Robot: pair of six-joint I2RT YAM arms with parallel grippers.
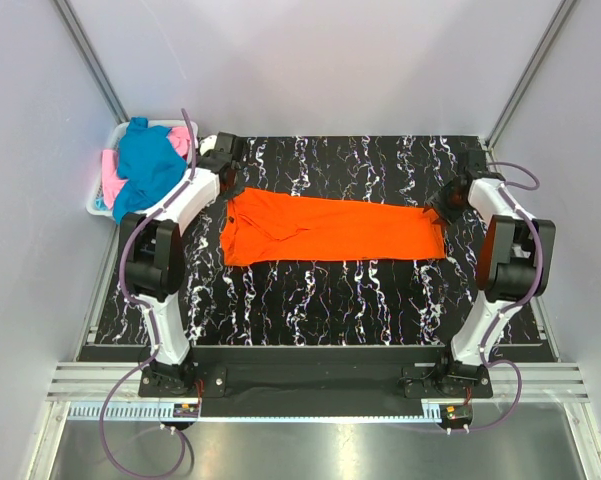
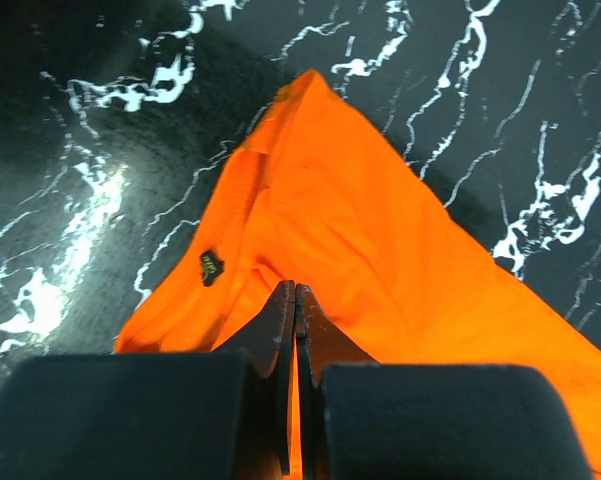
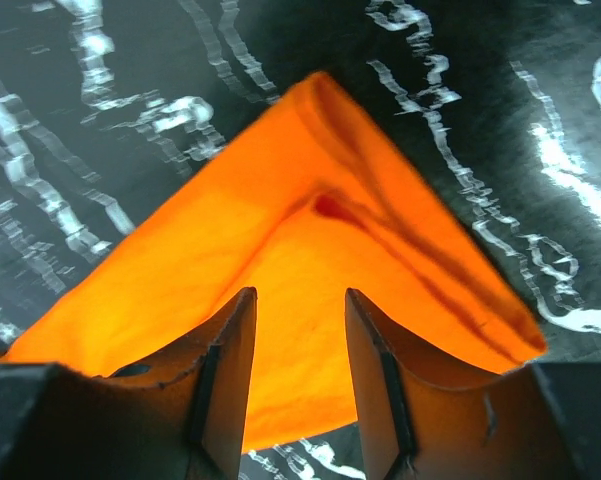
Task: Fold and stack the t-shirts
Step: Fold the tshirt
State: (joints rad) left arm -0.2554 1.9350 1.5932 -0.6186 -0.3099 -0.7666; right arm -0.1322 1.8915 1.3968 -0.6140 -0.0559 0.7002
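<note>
The bright orange t-shirt [image 1: 330,230] lies in a long band across the black marbled table [image 1: 330,300]. My left gripper [image 1: 228,186] is at the band's far left corner. In the left wrist view its jaws [image 2: 296,290] are pressed together, with folds of the orange t-shirt [image 2: 380,230] running in to the tips. My right gripper [image 1: 442,208] is at the far right corner. Its fingers [image 3: 300,300] stand apart above the orange cloth [image 3: 300,230], gripping nothing. A teal-blue t-shirt [image 1: 148,165] and a pink t-shirt [image 1: 110,186] are heaped at the back left.
A white plastic basket [image 1: 93,205] at the table's back left corner holds the teal and pink shirts. Grey walls enclose the table on three sides. Both arm bases stand at the near edge, on a metal rail [image 1: 310,385].
</note>
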